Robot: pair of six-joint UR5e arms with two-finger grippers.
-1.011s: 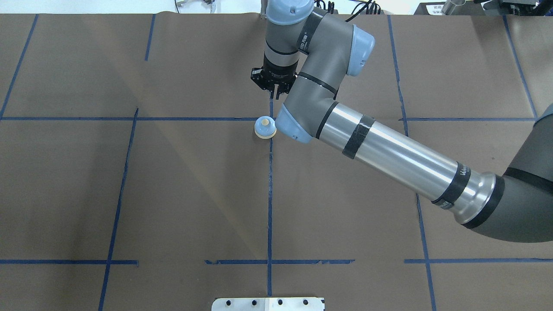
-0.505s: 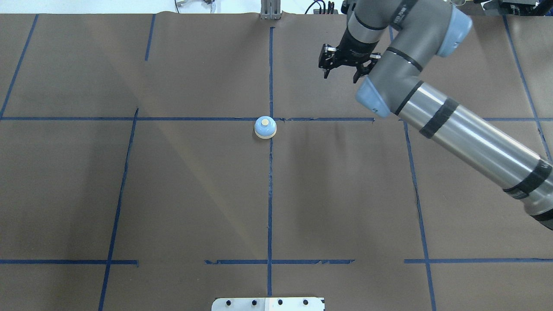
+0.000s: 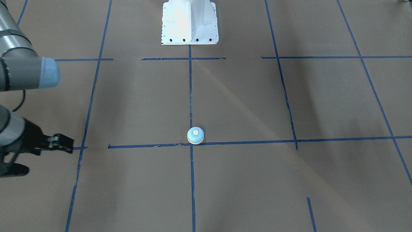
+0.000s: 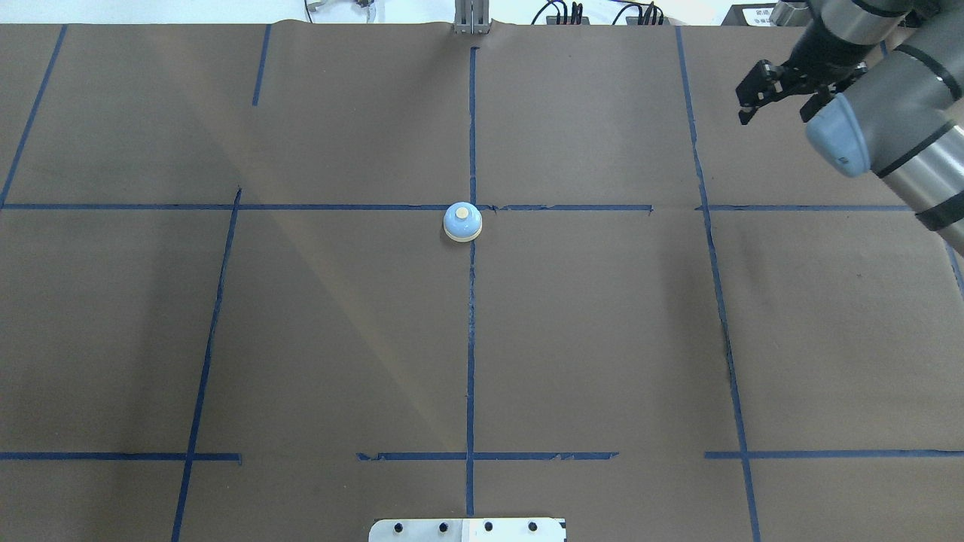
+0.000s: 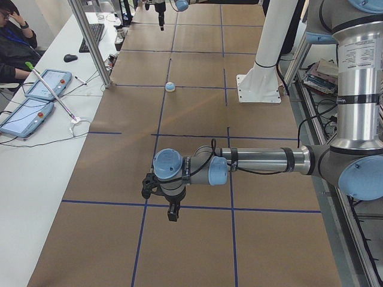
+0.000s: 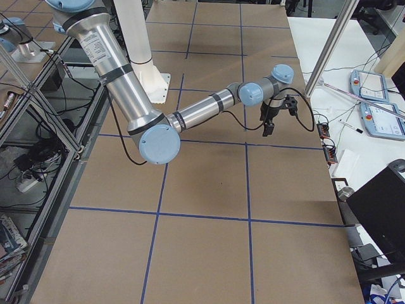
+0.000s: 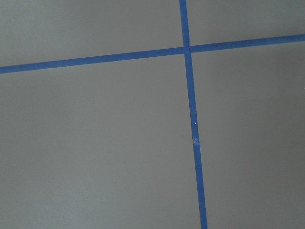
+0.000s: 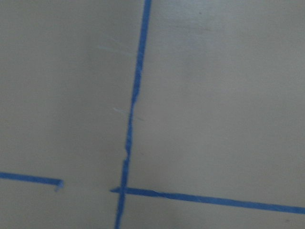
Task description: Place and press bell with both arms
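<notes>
The bell, a small light-blue dome with a cream rim and button, stands upright on the brown table where two blue tape lines cross. It also shows in the front view and the left side view. My right gripper hangs open and empty at the far right back, far from the bell; both of its fingers show in the front view. My left gripper shows only in the left side view, low over the table's left end. I cannot tell whether it is open.
The white bolted pedestal stands at the robot's side of the table. Blue tape lines grid the brown cover. An operator's bench with tablets runs along the far side.
My right arm has swung from just behind the bell to the far right back corner, and its fingers stand wider apart. The bell has not moved.
</notes>
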